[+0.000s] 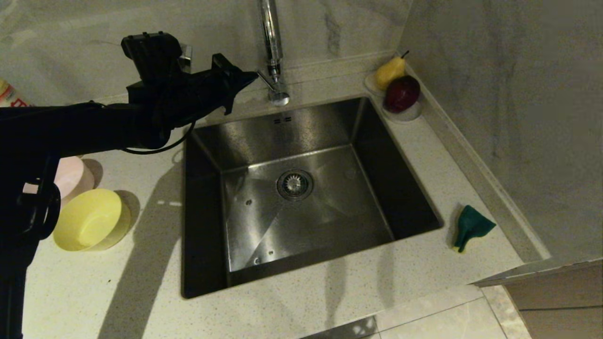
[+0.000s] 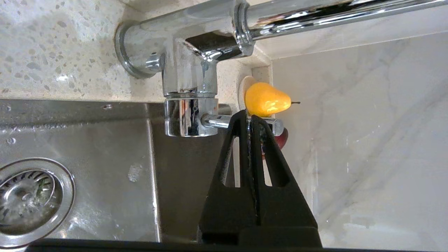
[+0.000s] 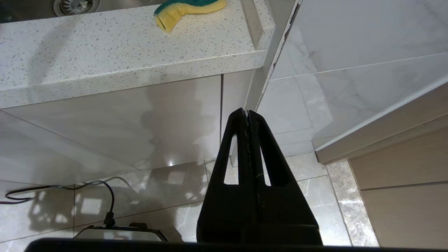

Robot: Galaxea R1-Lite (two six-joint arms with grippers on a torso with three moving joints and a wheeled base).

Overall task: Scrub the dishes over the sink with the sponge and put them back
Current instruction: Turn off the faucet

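Both pincers clenched, empty — left pincer (image 1: 252,77) at tap (image 1: 272,52) lever, sink (image 1: 330,141) rim behind.

Bowls (image 1: 92,219) left of sink (image 1: 301,188); sponge (image 1: 471,226) right; tap (image 1: 273,52) behind.

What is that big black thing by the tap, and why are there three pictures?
It is a robot's arm. One picture looks down from its head; two come from cameras on its wrists. The left pincer, shut and holding nothing, is up by the tall chrome tap over the square steel sink. The right pincer, shut too, hangs below the counter. On the speckled counter lie a yellow plastic bowl, a pale pink bowl, and a floppy green-and-yellow sponge.
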